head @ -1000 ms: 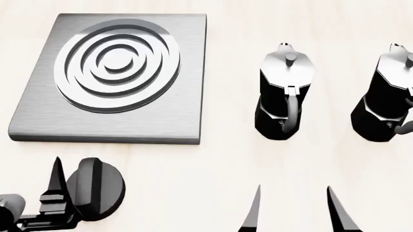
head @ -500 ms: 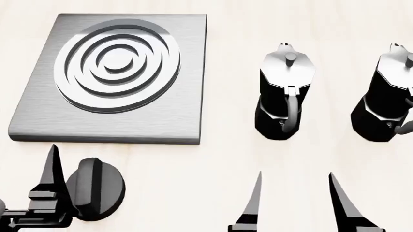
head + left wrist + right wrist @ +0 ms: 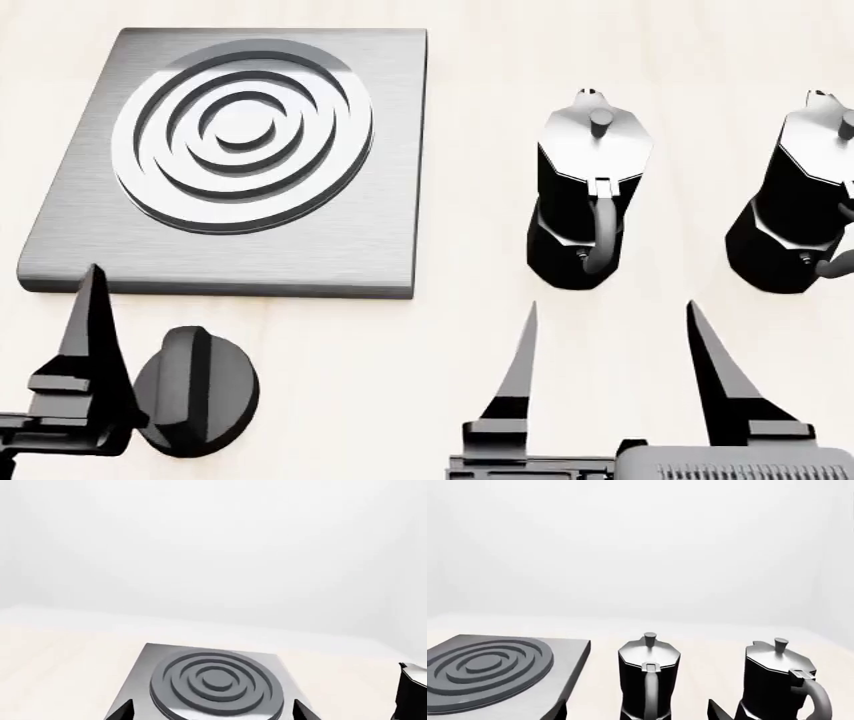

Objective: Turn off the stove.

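Stove: far left on the table.
Knob: just before the slab.
Left gripper: beside the knob; spread unclear.
Right gripper: fingers apart, before the pots.

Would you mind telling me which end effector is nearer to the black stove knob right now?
Left. The left end effector sits right at the knob, one finger showing just beside it. The right end effector hovers open well off to the side, in front of the moka pots.
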You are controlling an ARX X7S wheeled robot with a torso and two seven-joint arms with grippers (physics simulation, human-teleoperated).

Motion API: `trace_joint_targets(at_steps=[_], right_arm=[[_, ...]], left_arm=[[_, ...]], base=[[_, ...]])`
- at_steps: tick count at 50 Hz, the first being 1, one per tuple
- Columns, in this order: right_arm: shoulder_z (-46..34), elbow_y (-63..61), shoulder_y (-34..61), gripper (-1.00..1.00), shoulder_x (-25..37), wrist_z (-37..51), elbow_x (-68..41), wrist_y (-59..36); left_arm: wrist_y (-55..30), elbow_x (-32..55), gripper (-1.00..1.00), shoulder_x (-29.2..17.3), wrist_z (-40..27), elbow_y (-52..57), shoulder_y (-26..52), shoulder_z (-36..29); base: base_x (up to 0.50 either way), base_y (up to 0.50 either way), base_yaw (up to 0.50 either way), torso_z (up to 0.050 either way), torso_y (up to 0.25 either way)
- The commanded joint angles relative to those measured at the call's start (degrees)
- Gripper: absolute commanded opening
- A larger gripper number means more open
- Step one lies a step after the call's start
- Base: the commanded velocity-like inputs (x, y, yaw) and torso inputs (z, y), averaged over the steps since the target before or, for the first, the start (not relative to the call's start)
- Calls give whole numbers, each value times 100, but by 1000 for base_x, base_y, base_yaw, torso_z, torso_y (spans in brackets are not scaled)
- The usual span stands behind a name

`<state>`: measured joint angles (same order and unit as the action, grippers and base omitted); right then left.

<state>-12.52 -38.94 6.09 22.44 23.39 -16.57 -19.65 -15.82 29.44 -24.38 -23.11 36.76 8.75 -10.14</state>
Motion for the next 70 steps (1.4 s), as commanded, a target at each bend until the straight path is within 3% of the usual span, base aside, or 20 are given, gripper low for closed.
trace_joint_targets(at_steps=[1, 70], right_arm=[[-2, -264, 278, 100, 31, 67, -67, -291], [-109, -1388, 1399, 100, 149, 407, -436, -1452]], left_arm=[[-76, 155, 100, -78, -33, 245, 89, 65], [-518, 1038, 100, -417, -562, 1317, 583, 468]], base=[[0, 0, 0, 0, 0], [0, 0, 0, 0, 0]])
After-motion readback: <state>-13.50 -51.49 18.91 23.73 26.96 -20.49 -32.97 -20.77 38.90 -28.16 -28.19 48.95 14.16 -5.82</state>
